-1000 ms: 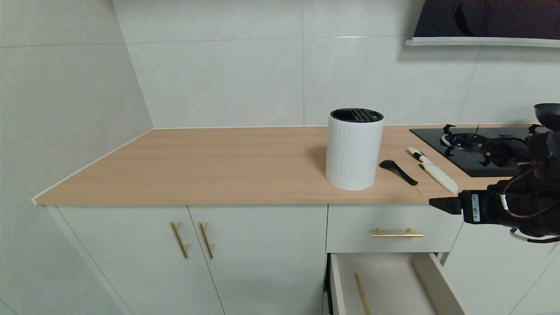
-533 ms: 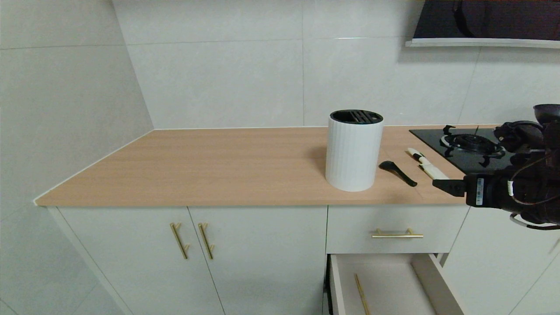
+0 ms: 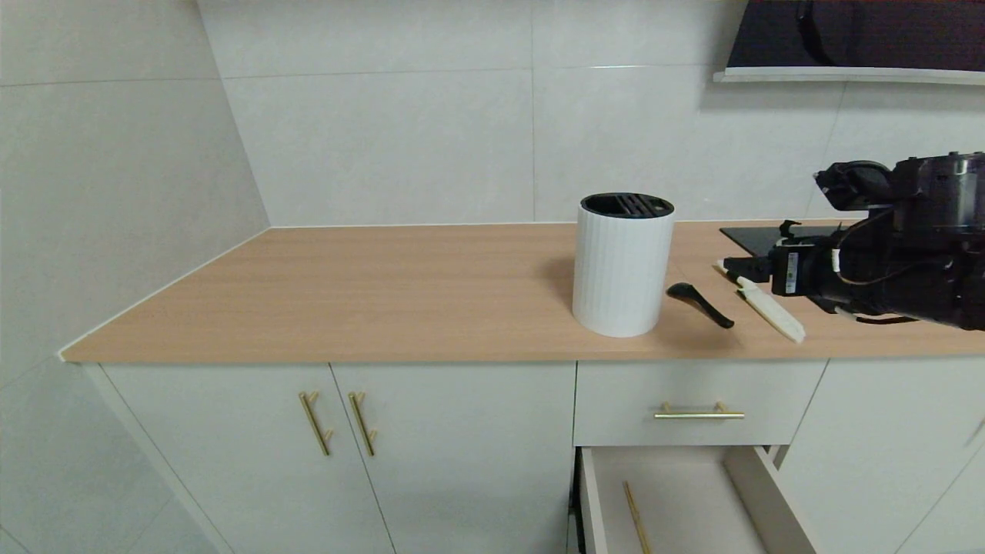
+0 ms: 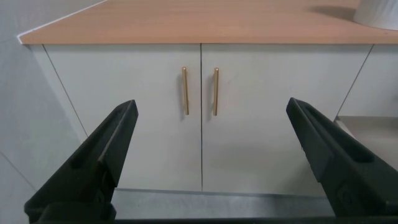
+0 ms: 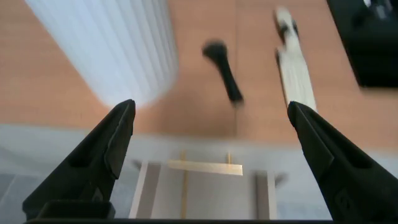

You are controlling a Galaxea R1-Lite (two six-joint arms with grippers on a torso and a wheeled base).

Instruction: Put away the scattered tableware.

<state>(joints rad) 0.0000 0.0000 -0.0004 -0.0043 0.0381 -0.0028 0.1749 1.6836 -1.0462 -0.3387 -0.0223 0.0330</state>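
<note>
Hovering released above the white knife (image 3: 766,308), the right gripper (image 3: 739,269) sits near the black spoon (image 3: 699,302) and white holder (image 3: 622,265); the left gripper (image 4: 210,109), also released, faces cupboard doors (image 4: 149,137).

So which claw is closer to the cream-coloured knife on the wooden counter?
Right. The right claw hovers at the handle end of the cream-coloured knife; the left claw faces the white cabinet doors below, far off.
</note>
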